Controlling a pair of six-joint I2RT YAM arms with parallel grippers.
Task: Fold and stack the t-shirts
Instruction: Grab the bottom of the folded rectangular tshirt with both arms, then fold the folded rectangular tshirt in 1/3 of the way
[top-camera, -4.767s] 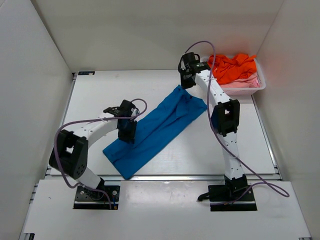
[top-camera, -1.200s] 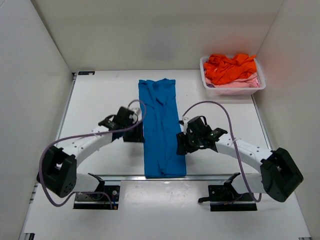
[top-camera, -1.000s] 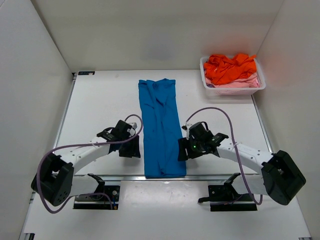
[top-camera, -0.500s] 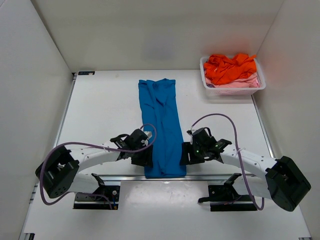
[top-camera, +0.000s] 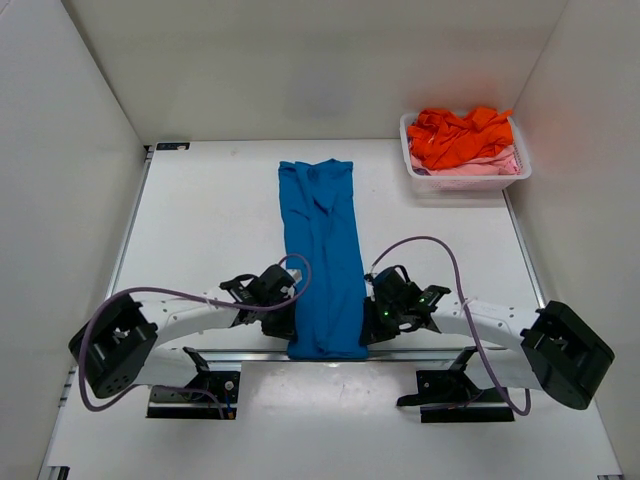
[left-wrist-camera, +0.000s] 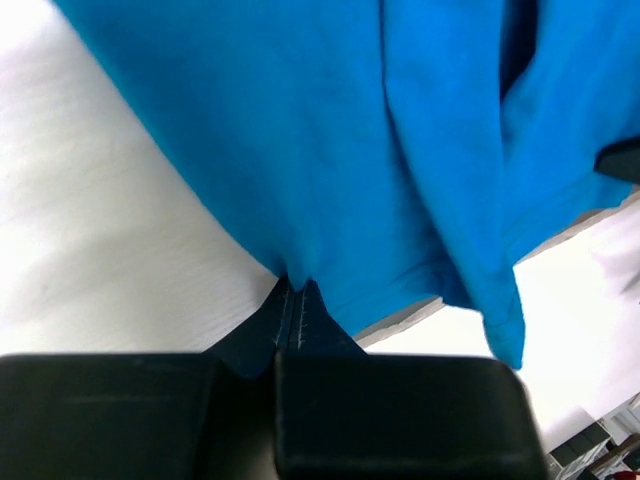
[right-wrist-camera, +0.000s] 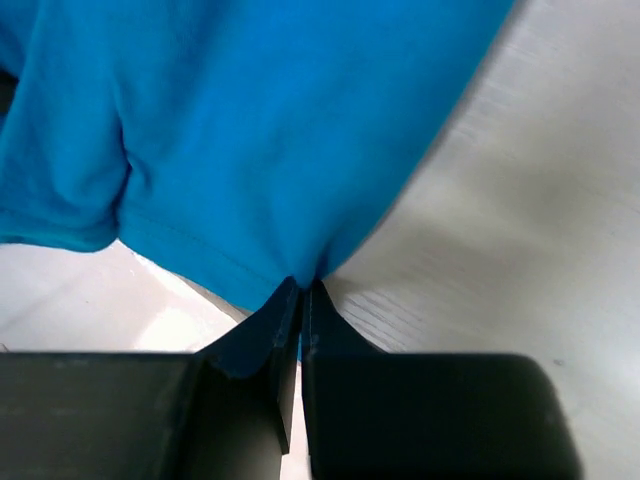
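The bright blue t-shirt (top-camera: 322, 255) lies as a long narrow strip down the middle of the table, its near end at the front edge. My left gripper (top-camera: 287, 318) is shut on its left edge near the front; the left wrist view shows the blue cloth (left-wrist-camera: 330, 150) pinched between the fingertips (left-wrist-camera: 292, 310). My right gripper (top-camera: 368, 322) is shut on the right edge; the right wrist view shows the cloth (right-wrist-camera: 240, 130) pinched too. An orange t-shirt (top-camera: 462, 134) lies on a pale pink one (top-camera: 480, 168) in the basket.
The white lattice basket (top-camera: 420, 182) stands at the back right corner. White walls enclose the table on the left, back and right. The table's front edge (top-camera: 250, 353) runs just below both grippers.
The blue shirt went from lying slantwise to a straight narrow strip. Both grippers slid toward the front along its sides, closed in on its near end, and now pinch its edges.
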